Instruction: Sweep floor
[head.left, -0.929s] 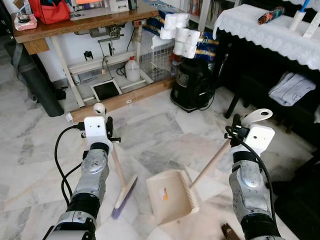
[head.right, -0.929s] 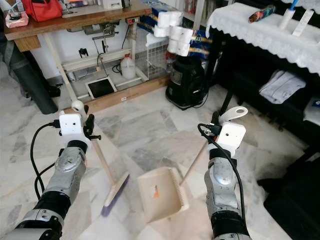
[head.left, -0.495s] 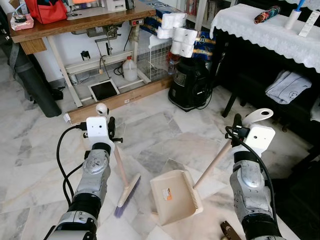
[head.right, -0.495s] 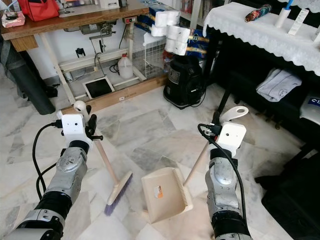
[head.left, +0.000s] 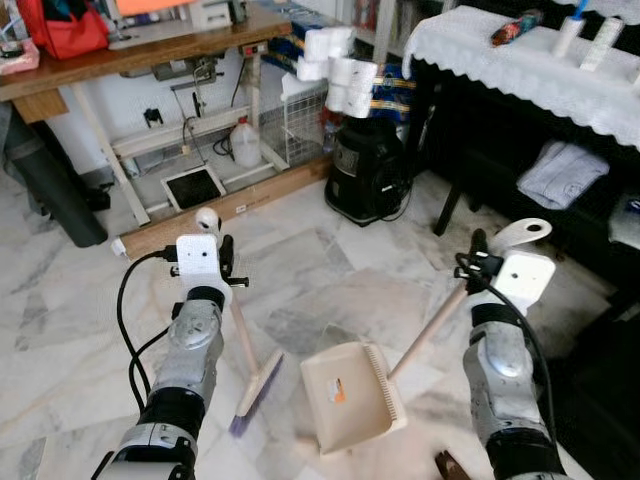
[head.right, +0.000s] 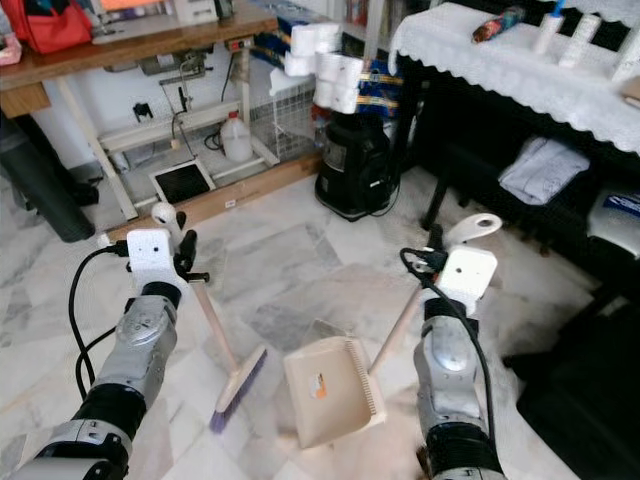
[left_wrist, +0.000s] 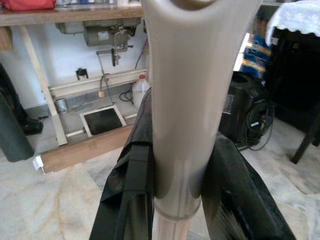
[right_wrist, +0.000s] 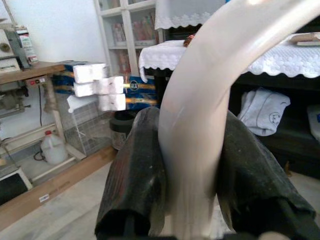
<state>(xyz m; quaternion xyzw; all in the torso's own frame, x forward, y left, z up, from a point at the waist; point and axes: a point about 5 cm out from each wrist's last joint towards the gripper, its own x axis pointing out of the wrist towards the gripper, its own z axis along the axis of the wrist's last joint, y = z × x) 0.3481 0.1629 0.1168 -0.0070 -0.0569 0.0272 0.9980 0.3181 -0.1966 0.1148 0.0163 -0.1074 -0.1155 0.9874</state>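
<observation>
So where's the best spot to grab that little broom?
High on the broom handle's rounded top end, fingers closing from either side. The bristle head rests on the floor, the stick leaning up toward the robot, and the left gripper clamps it there, both black fingers flanking it.

No legible text is found. An orange sticker (head.left: 339, 391) is seen on the dustpan (head.left: 352, 398), lower centre, print too small. Blue packaging (right_wrist: 131, 88) with a round logo is seen behind the paper rolls (right_wrist: 99, 86), lettering unreadable.
</observation>
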